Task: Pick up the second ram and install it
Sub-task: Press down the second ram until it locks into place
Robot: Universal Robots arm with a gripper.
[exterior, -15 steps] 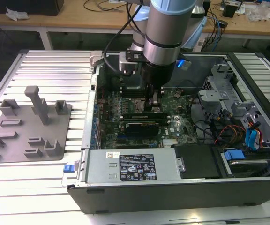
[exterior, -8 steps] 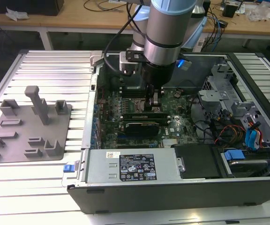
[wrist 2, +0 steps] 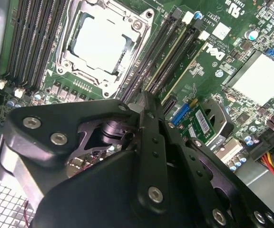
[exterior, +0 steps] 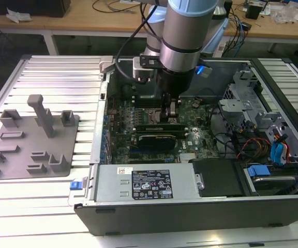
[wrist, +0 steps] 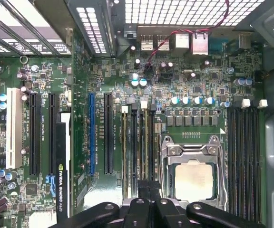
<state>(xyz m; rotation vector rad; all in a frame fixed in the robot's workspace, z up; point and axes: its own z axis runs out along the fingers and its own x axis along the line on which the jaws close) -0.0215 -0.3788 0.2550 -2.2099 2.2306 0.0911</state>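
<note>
Exterior view, pincer (exterior: 170, 114) low over motherboard (exterior: 190, 142) RAM slots, grip state unclear

Likely lab: cluttered, cable-strewn workbenches (exterior: 87, 20)

Silver-grey arm (exterior: 182, 36) with pale blue cap, black cables, black screw-studded tool (exterior: 170, 111).

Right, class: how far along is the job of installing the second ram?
Done: pickup looks over, since the tool is inside the case, away from the grey holder tray. In hand: it is at the memory slots beside the CPU socket, over what looks like the second ram. Left: full seating cannot be confirmed.
</note>
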